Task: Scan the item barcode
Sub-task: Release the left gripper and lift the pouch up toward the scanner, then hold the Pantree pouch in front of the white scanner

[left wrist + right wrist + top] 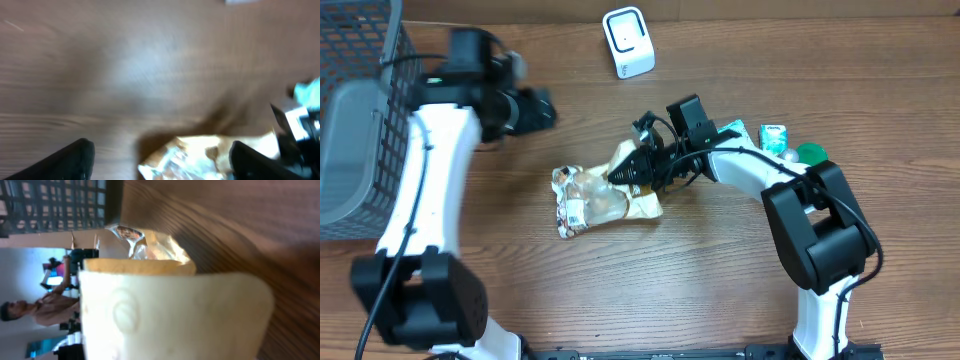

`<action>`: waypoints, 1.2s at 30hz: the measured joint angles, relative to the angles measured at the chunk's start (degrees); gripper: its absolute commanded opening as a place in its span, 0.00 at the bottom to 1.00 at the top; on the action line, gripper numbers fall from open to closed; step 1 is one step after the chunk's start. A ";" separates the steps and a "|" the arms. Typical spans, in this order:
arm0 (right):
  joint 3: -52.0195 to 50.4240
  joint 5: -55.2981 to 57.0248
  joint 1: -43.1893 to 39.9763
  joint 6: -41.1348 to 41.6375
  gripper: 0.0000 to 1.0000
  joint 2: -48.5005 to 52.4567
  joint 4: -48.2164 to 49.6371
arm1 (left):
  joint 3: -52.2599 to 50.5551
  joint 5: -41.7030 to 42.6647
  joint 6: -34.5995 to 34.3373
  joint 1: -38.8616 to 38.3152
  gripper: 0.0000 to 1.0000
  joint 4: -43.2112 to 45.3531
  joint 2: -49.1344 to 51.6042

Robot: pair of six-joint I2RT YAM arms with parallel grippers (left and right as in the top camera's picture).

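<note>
Snack packet (592, 195) pinched in the right gripper (638, 168), left gripper (540, 108) wide open and empty; next, lift its barcode toward the white scanner (628, 42).

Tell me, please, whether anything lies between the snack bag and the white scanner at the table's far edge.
Nothing visible does. Bare table separates the snack bag, held by the right hand, from the white scanner. The open left hand sits off to the left of that path.

Bag (605, 190) cream-gold with shiny silver crinkles; scanner (628, 42) white; basket (360, 60) dark grey mesh; table (720, 270) brown wood-grain; carton (773, 137) teal-white.
</note>
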 measured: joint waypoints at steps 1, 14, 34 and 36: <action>1.99 1.07 -0.02 -1.62 0.24 -0.72 -4.20 | 0.55 0.07 -0.15 1.70 1.00 0.37 -0.55; 49.42 33.68 -0.04 -25.03 0.18 -3.85 -43.45 | 1.44 -3.45 -0.59 11.89 1.00 -0.39 -1.36; 53.99 60.63 2.43 -42.58 0.20 5.62 -18.78 | 1.44 -3.65 -0.59 11.89 1.00 -0.42 -1.31; 53.81 64.32 2.43 -45.77 0.20 8.85 -14.21 | 1.44 -3.65 -0.59 11.87 1.00 -0.42 -1.31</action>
